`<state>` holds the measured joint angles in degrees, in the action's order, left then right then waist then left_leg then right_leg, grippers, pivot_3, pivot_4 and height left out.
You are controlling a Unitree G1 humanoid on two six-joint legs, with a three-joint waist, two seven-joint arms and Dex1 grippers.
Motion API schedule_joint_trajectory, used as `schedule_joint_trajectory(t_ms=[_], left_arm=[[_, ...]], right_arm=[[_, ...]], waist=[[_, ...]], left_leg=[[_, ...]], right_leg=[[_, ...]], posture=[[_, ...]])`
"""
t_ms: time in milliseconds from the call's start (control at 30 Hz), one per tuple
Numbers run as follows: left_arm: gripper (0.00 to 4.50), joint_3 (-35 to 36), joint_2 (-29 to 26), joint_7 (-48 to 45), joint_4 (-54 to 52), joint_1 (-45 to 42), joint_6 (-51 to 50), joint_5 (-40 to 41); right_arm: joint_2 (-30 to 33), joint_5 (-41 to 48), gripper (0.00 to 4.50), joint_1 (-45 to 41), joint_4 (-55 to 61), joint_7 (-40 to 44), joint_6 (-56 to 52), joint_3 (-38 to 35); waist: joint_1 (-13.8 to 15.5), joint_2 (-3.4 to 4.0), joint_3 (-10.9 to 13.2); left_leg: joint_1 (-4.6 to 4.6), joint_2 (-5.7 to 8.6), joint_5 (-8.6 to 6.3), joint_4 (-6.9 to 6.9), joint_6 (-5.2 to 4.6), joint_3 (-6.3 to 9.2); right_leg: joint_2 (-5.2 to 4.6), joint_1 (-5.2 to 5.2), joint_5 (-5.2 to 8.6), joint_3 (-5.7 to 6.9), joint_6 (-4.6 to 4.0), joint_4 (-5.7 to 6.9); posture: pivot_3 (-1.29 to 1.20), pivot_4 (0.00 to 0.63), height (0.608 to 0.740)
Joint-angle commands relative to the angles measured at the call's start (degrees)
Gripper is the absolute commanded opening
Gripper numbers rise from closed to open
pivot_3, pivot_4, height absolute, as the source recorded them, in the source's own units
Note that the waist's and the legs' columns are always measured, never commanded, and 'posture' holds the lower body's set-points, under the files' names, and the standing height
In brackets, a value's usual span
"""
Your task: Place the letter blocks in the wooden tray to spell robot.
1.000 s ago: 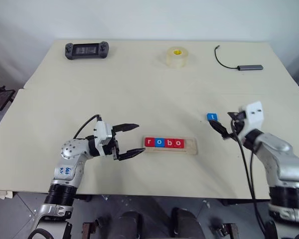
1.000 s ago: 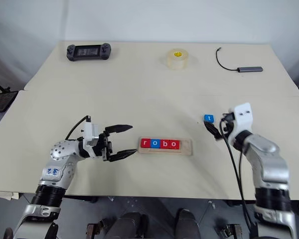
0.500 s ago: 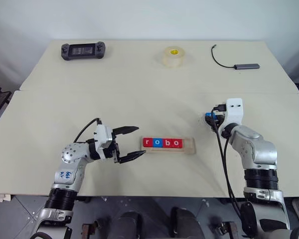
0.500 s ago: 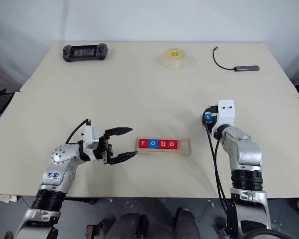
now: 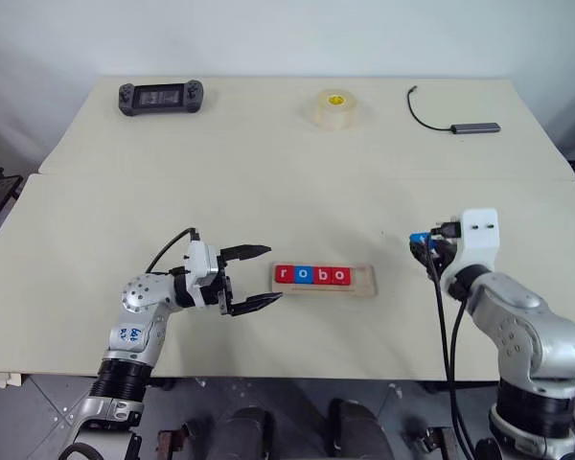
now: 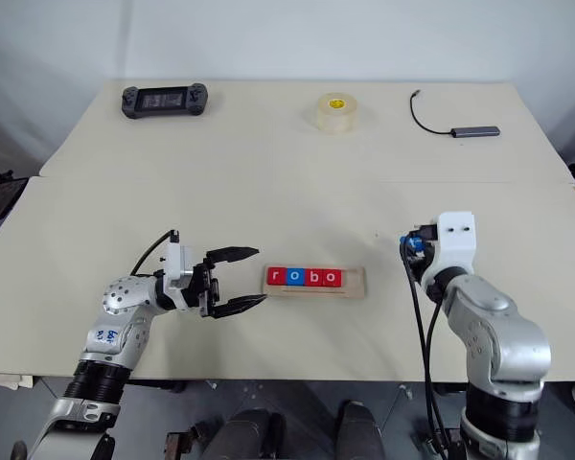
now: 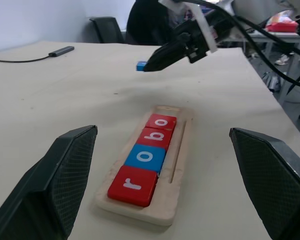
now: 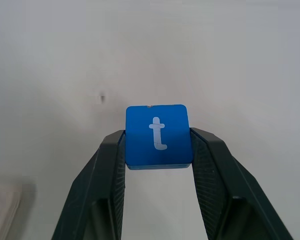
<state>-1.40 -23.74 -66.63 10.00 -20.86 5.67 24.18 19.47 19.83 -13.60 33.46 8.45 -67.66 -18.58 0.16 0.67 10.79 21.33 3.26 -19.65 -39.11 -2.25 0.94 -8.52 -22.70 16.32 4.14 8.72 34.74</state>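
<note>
The wooden tray (image 5: 326,279) lies on the table (image 5: 268,163) with red r, blue o, red b and red o in its groove, the last slot at its right end bare. To the right of the tray, well apart, the right claw (image 8: 157,150) is clamped on the blue t block (image 8: 158,135), which in the head views is mostly hidden behind the fingers. Just left of the tray, the left claw (image 5: 254,278) hangs with its fingers spread wide, holding nothing.

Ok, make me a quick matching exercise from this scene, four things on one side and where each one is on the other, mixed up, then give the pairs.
Things:
1. t block
2. r block
3. tape roll
4. game controller

Places:
A. far left corner of the table
B. end slot of the wooden tray
C. far edge, middle
D. pinched in the right claw

Pairs: 1-D, 2-B, 3-C, 4-A
</note>
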Motion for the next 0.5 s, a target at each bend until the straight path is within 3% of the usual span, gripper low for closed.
schedule_joint_trajectory(t_ms=[33, 133, 300, 433, 500], left_arm=[[4.5, -0.37, -0.03, -1.2, -0.64, -0.87, -0.51, 0.49], [4.5, -0.53, 0.06, -1.43, -0.65, -1.32, -1.12, 0.31], [4.5, -0.32, 0.3, -1.39, -0.13, -1.8, -0.83, -0.08], [4.5, 0.19, 0.28, -0.89, 0.2, -1.75, -0.13, -0.38], [4.5, 0.3, 0.26, -0.69, 0.22, -1.62, 0.04, -0.41]], right_arm=[[-2.28, 2.01, 1.46, 3.4, 7.25, -0.89, -3.4, -0.71], [-4.84, 1.49, 1.46, 6.81, 9.0, -2.19, -3.97, 1.39], [-4.05, 2.66, 3.16, 7.22, 8.31, 0.3, -3.44, 3.25], [6.06, 3.61, 4.48, 6.07, 4.34, 9.7, 3.15, 2.45], [13.95, 4.42, 4.48, 6.18, 0.98, 18.41, 8.54, 3.51]], waist=[[-0.04, 0.0, 0.0], [-0.18, 0.0, 0.0], [-0.2, 0.0, 0.0], [-0.05, 0.0, 0.0], [0.03, -0.01, 0.01]], left_leg=[[0.0, 0.0, 0.0, 0.0, 0.0, 0.0], [-0.01, 0.0, 0.0, 0.0, 0.0, -0.03], [-0.04, 0.0, 0.0, 0.0, 0.0, -0.05], [-0.03, 0.04, 0.0, 0.0, -0.03, -0.05], [-0.03, 0.06, 0.0, 0.0, -0.09, -0.05]], right_leg=[[0.0, 0.0, 0.0, 0.0, 0.0, 0.0], [0.01, -0.02, 0.0, -0.05, 0.0, 0.02], [0.02, -0.03, 0.0, -0.09, 0.0, 0.05], [0.01, -0.02, 0.0, -0.11, 0.0, 0.03], [-0.01, 0.01, 0.0, -0.1, 0.0, -0.02]], posture=[[0.0, 0.15, 0.74], [0.0, 0.15, 0.74], [0.0, 0.15, 0.74], [0.0, 0.15, 0.74], [0.0, 0.15, 0.74]])
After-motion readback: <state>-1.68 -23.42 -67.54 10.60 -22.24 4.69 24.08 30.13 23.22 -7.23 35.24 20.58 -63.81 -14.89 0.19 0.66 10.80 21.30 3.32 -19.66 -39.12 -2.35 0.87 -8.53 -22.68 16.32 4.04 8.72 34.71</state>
